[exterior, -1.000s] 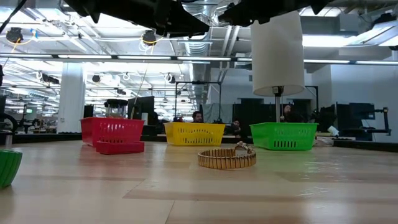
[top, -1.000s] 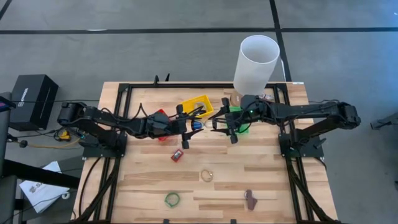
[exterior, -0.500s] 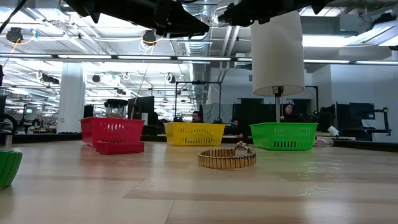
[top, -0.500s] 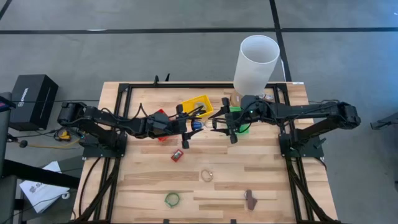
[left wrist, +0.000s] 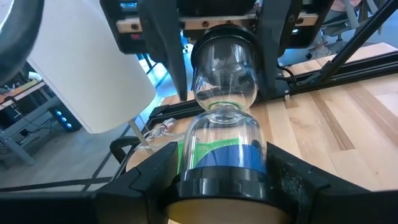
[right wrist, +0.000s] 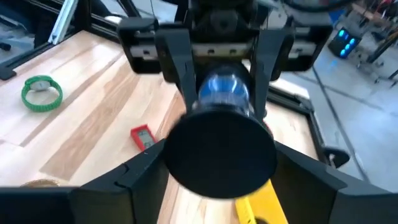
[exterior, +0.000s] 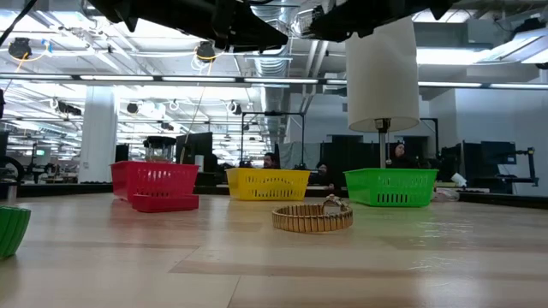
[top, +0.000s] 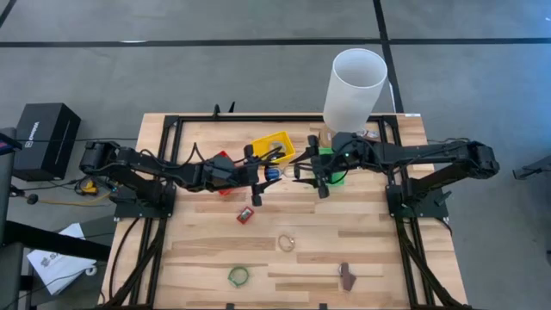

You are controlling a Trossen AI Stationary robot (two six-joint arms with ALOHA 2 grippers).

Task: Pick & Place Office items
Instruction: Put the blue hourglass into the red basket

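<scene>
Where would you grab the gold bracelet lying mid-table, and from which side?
On the gold bracelet, pinch one side of the band, coming straight down from above. It lies flat as an open hoop, so one finger could likely drop inside and one outside.

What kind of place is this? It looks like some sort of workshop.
Probably a robotics lab in a big open-plan workspace. Two robot arms work over a wooden table with colored bins such as the yellow bin, and the low view shows exposed ceiling pipes, rows of monitors, and people seated at desks behind.
</scene>
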